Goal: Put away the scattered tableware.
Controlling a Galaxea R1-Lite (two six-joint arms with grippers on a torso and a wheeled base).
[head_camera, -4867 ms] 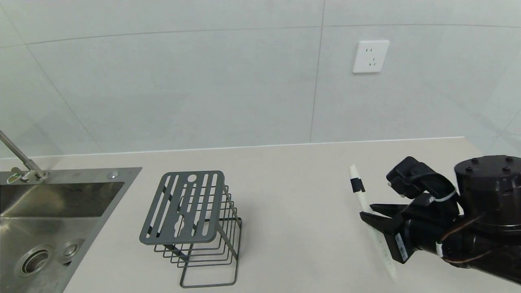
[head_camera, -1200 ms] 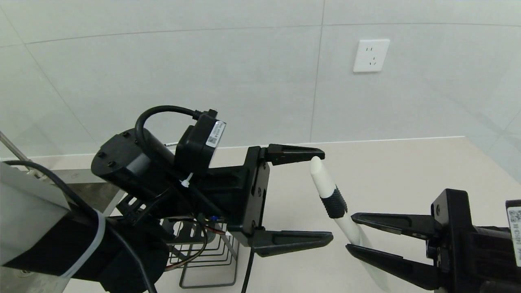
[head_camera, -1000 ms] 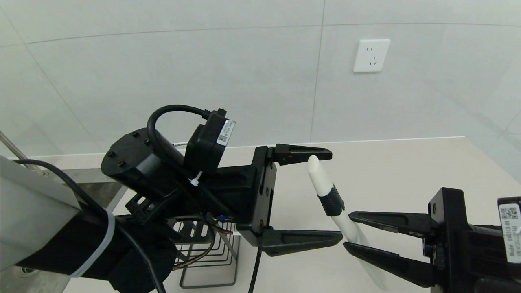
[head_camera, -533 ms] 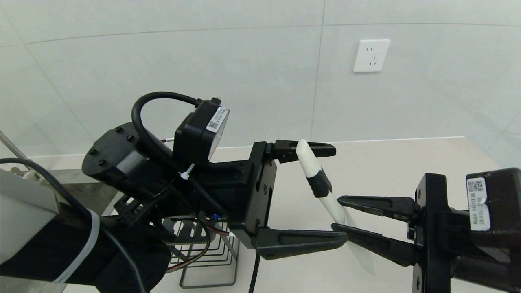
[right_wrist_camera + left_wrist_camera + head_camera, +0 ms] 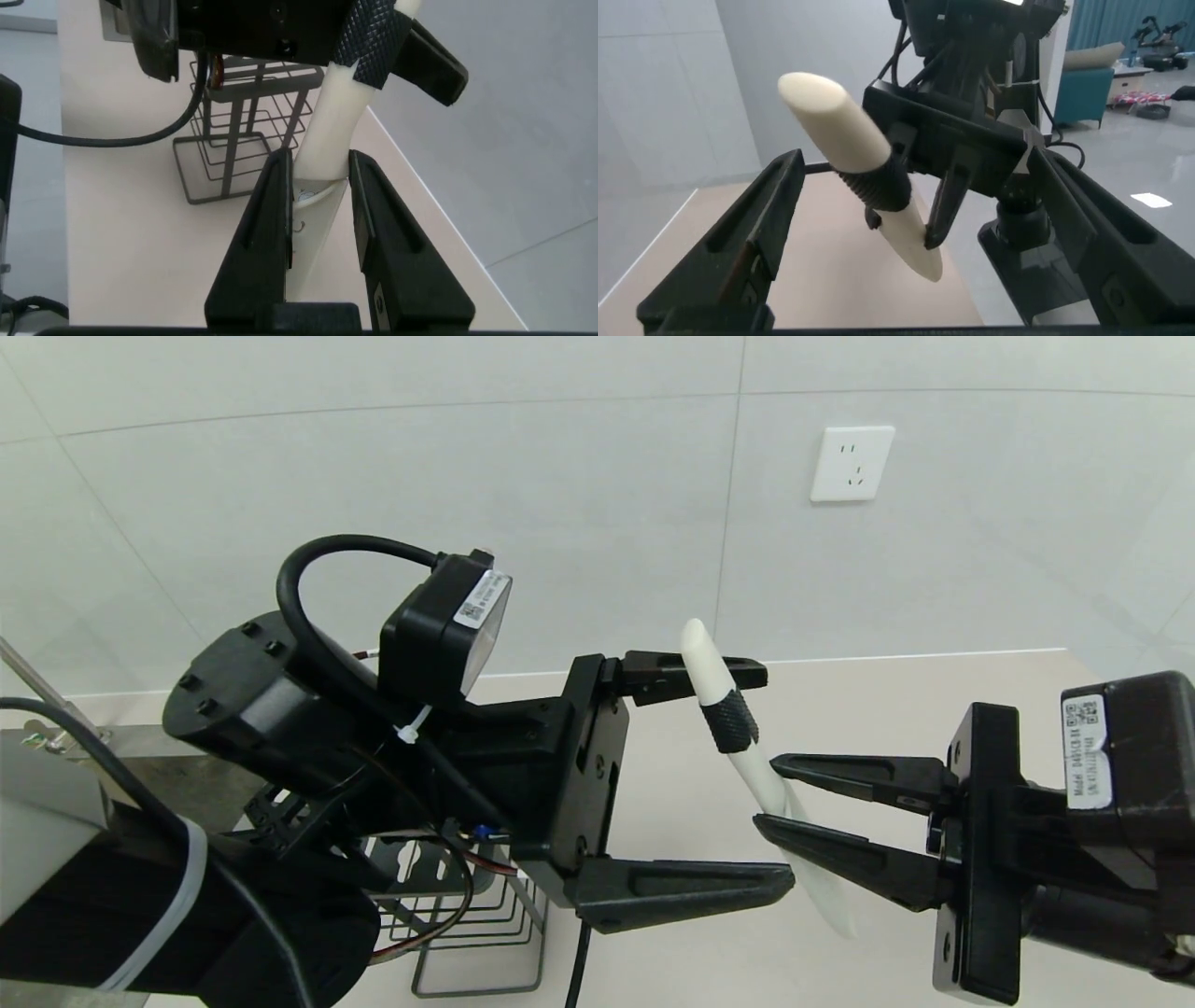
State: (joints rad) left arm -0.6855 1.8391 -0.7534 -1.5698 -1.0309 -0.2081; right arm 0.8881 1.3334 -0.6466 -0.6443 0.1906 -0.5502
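Observation:
A white knife (image 5: 707, 672) with a black ribbed band on its handle is held tilted above the counter. My right gripper (image 5: 767, 793) is shut on its lower, blade part, seen close in the right wrist view, where the right gripper (image 5: 318, 163) clamps the knife (image 5: 336, 121). My left gripper (image 5: 775, 775) is open, its jaws spread wide above and below the handle; the upper finger (image 5: 695, 670) is at the handle's tip, whether touching I cannot tell. In the left wrist view the knife (image 5: 864, 159) stands between the left gripper's (image 5: 910, 159) fingers.
A dark wire rack (image 5: 467, 924) stands on the beige counter (image 5: 887, 709) behind and below the left arm. A steel sink (image 5: 65, 747) with a faucet (image 5: 28, 681) is at the far left. A wall socket (image 5: 850, 464) is on the tiled wall.
The right gripper lifted the knife off the counter and carried it left and up. The left arm came in, open, and the handle now lies between its jaws.

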